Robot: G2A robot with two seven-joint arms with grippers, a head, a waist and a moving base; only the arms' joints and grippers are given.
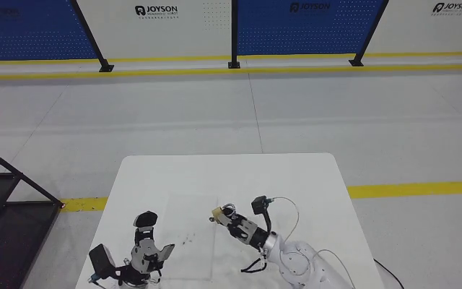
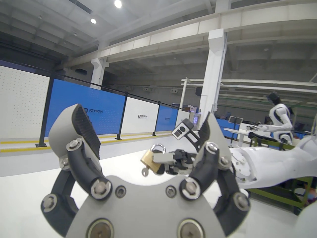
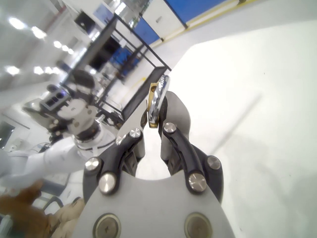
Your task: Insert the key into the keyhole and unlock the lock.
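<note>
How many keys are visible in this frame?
1. The key sticks out below the brass padlock, which the right gripper holds above the table. Others could be hidden behind its fingers.

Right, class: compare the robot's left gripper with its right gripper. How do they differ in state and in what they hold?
The left gripper is open; the right gripper is shut. The left gripper holds nothing; the right gripper clamps the brass padlock, with a key sticking out of it. Both share the same build of grey plate and black links, and both are over the white table.
</note>
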